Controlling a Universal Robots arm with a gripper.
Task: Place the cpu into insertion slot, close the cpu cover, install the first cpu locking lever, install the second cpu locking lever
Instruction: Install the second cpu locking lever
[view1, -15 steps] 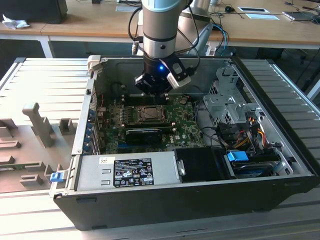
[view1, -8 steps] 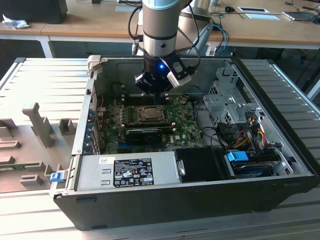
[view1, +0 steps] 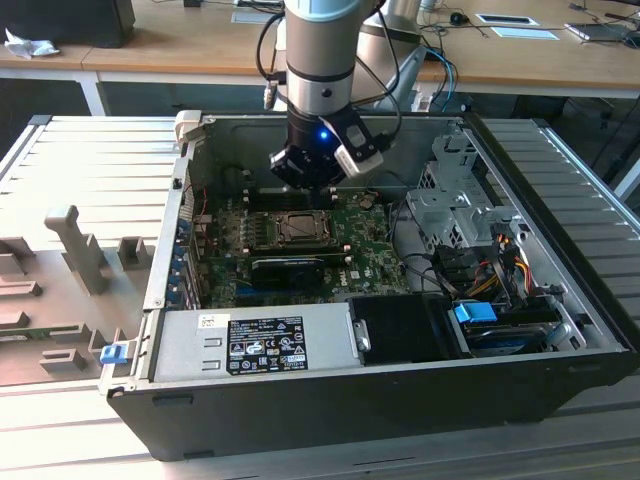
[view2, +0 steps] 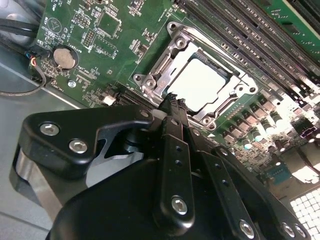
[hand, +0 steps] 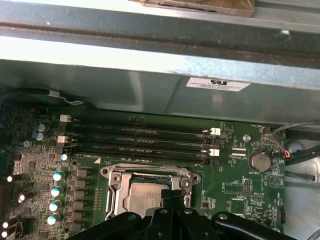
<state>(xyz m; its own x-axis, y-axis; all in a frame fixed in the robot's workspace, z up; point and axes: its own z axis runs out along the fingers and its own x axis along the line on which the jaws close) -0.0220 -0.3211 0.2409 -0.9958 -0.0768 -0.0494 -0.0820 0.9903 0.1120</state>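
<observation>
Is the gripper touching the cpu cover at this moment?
Cannot tell. In the second wrist view the gripper overlaps the near edge of the cpu cover, hiding any gap; the cpu sits framed beneath it.

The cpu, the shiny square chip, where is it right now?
The cpu sits in the insertion slot on the green board, just ahead of the tool in both wrist views.

The exterior view looked from above and from the front onto the open black metal computer case (view1: 380, 400), far enough to take in the whole case, with the grey robot arm (view1: 318, 60) at 12 o'clock. Both wrist views sat close over the green circuit board (view2: 100, 55), looking steeply down past the black gripper (view2: 172, 107). Both shared the square silver-rimmed socket (hand: 150, 182) and the round silver coin battery (hand: 260, 161).
</observation>
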